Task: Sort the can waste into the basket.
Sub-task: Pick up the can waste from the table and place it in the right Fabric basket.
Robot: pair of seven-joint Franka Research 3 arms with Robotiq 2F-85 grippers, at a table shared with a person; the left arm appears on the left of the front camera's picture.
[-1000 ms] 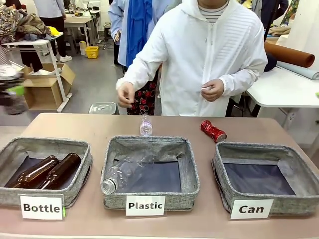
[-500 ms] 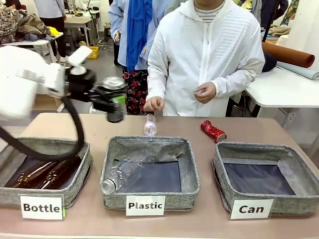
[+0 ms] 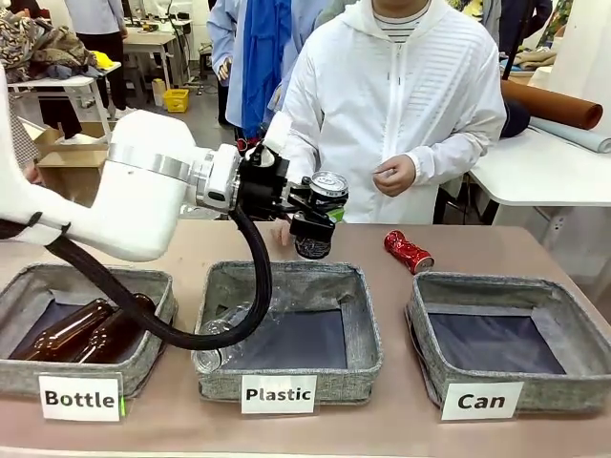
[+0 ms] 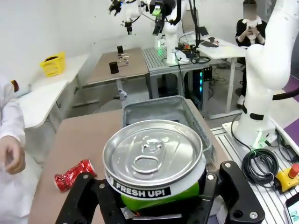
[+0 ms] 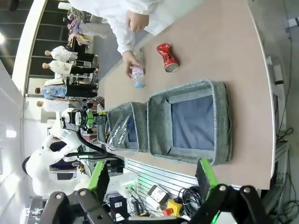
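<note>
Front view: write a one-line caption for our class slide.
Robot's left hand holds a green can aloft near the Plastic basket; the red can lies behind the Can basket.

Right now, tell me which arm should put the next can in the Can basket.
Left. The left gripper is shut on the green can, raised near the Plastic basket, one basket from the Can basket. The right gripper is open and empty.
</note>
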